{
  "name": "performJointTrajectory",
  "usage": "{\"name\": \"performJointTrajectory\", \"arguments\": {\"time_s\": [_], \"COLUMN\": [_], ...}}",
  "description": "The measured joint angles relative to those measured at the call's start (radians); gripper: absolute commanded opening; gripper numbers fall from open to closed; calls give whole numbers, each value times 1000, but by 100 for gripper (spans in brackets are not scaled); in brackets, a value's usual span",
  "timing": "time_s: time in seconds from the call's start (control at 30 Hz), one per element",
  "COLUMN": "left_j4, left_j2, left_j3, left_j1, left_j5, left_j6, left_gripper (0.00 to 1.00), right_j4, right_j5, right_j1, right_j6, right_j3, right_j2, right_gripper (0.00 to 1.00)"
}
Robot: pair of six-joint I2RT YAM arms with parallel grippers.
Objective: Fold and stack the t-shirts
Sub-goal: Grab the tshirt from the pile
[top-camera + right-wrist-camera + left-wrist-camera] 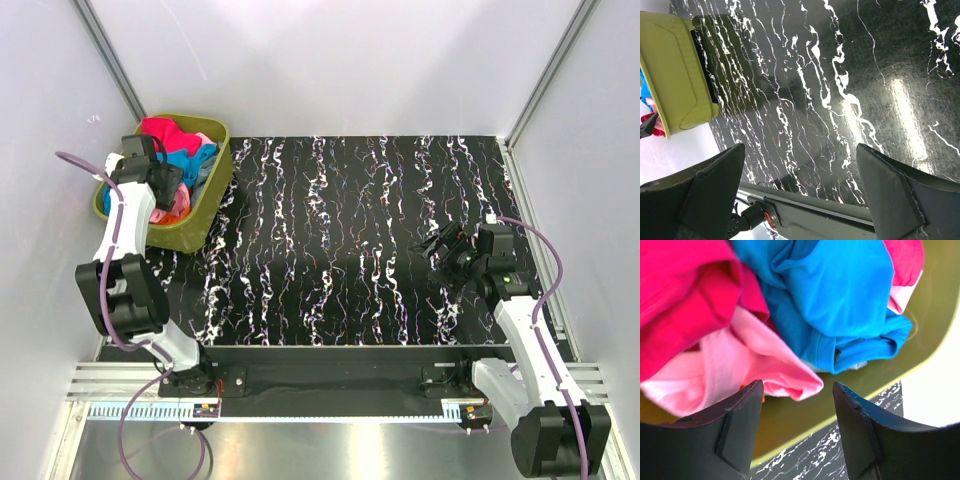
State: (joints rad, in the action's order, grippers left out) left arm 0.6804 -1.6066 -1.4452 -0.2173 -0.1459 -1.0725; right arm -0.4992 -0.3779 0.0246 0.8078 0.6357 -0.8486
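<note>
Top view: the t-shirts (pixel 180 145) are heaped in the bin (pixel 213 205), with the left claw (pixel 168 186) held above it.

Left wrist: that claw is seen parted and empty, just over the pink shirt (pixel 755 360). The shirt is judged soft and light, best pinched at its loose fold.

Right wrist: the right claw (pixel 800 150) is spread wide and empty, well apart from the bin.
</note>
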Motion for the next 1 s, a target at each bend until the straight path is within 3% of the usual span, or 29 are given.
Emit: {"name": "performJointTrajectory", "arguments": {"time_s": [0.13,0.2,0.27,0.3,0.43,0.73,0.9,1.0], "left_j4": [2,3,2,1,-3,-72,-322,-433], "left_j2": [-44,-61,-73,-75,-76,-37,79,68], "left_j3": [-4,-6,-7,-7,-17,-114,-172,-364], "left_j1": [10,15,19,21,23,31,47,45], "left_j5": [5,10,18,22,31,120,287,383], "left_j6": [10,19,31,35,52,121,146,157], "left_gripper": [62,55,44,30,0,0,0,0], "right_j4": [0,0,0,0,2,17,17,18], "right_j5": [0,0,1,1,0,0,-5,-10], "right_j1": [0,0,0,0,0,24,77,110], "right_j6": [0,0,0,0,1,10,10,11], "right_j3": [0,0,0,0,0,0,0,0], "right_j2": [-21,-27,-29,-31,-32,-20,24,64], "right_gripper": [100,100,100,100,100,100,100,100]}}
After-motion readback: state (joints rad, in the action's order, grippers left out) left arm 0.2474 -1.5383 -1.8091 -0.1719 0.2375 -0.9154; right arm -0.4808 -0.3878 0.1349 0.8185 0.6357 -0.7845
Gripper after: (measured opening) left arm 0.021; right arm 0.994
